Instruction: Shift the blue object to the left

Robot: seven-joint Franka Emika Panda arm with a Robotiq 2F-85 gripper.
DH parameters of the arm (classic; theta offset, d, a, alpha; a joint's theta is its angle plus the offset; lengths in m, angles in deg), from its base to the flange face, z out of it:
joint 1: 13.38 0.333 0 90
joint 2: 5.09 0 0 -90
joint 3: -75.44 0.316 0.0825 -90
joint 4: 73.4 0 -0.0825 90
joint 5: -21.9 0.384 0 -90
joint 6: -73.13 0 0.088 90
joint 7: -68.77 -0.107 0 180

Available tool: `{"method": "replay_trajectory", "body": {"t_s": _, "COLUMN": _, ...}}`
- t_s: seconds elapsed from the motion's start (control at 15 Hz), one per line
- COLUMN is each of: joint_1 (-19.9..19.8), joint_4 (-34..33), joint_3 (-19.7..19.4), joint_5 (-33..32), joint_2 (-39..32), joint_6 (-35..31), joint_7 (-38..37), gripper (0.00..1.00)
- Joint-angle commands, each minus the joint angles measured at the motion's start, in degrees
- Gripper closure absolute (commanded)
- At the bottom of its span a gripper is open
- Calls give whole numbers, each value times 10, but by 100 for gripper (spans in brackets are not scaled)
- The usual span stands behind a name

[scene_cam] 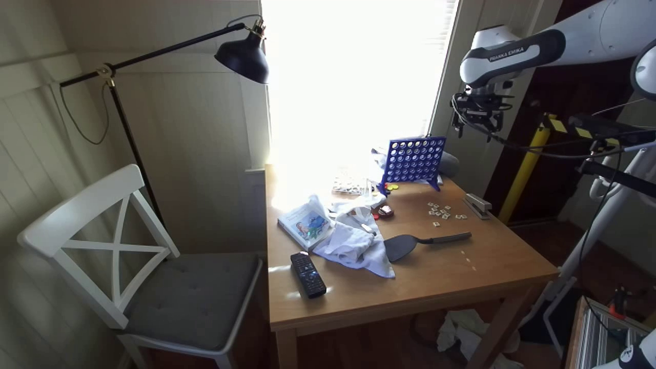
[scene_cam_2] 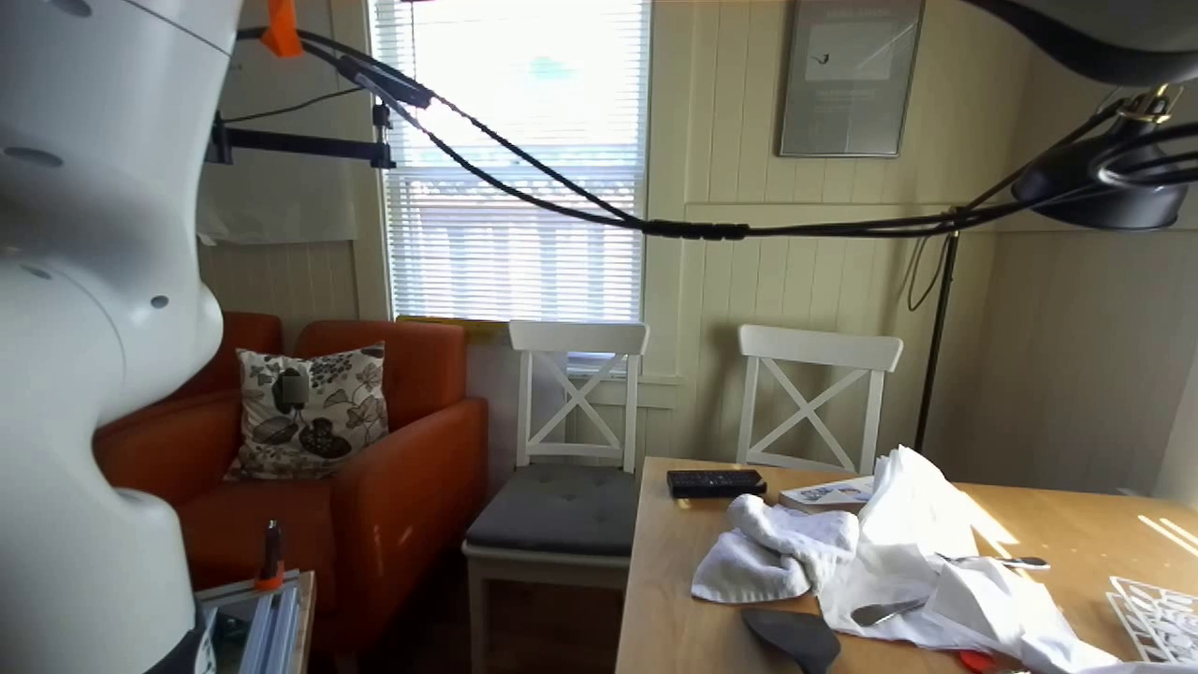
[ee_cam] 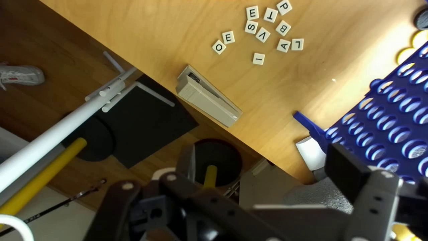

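The blue object is an upright blue grid rack with round holes, standing on legs near the far right part of the table in an exterior view. In the wrist view the rack fills the right side, and one leg points left over the wood. My gripper is in the air, above and to the right of the rack, apart from it. In the wrist view the gripper has its fingers wide apart with nothing between them. The right finger overlaps the rack's lower edge in that picture only. Gripper and rack are outside the remaining exterior view.
A stapler lies by the table's right edge, near several letter tiles. A spatula, white cloth, book and remote lie on the table. A grey rounded thing is behind the rack.
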Motion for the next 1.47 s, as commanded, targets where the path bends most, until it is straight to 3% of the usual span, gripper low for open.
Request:
{"method": "replay_trajectory", "body": {"t_s": 0.0, "joint_1": 10, "joint_4": -46, "joint_3": -10, "joint_5": 10, "joint_2": -45, "joint_6": 31, "joint_7": -102, "gripper": 0}}
{"method": "replay_trajectory", "body": {"t_s": 0.2, "joint_1": 0, "joint_4": -122, "joint_3": 6, "joint_5": 62, "joint_2": -97, "joint_6": 69, "joint_7": -178, "gripper": 0}}
{"method": "replay_trajectory", "body": {"t_s": 0.47, "joint_1": -12, "joint_4": -223, "joint_3": 19, "joint_5": 113, "joint_2": -162, "joint_6": 63, "joint_7": -281, "gripper": 0}}
{"method": "replay_trajectory", "body": {"t_s": 0.6, "joint_1": -18, "joint_4": -274, "joint_3": 18, "joint_5": 111, "joint_2": -192, "joint_6": 58, "joint_7": -308, "gripper": 0}}
{"method": "replay_trajectory", "body": {"t_s": 0.87, "joint_1": -29, "joint_4": -369, "joint_3": 15, "joint_5": 76, "joint_2": -242, "joint_6": 40, "joint_7": -287, "gripper": 0}}
{"method": "replay_trajectory", "body": {"t_s": 1.07, "joint_1": -27, "joint_4": -434, "joint_3": -6, "joint_5": 55, "joint_2": -284, "joint_6": 3, "joint_7": -365, "gripper": 0}}
{"method": "replay_trajectory", "body": {"t_s": 1.13, "joint_1": -19, "joint_4": -353, "joint_3": 0, "joint_5": 70, "joint_2": -231, "joint_6": 9, "joint_7": -317, "gripper": 0}}
{"method": "replay_trajectory", "body": {"t_s": 1.4, "joint_1": -21, "joint_4": -397, "joint_3": -5, "joint_5": 65, "joint_2": -262, "joint_6": 4, "joint_7": -343, "gripper": 0}}
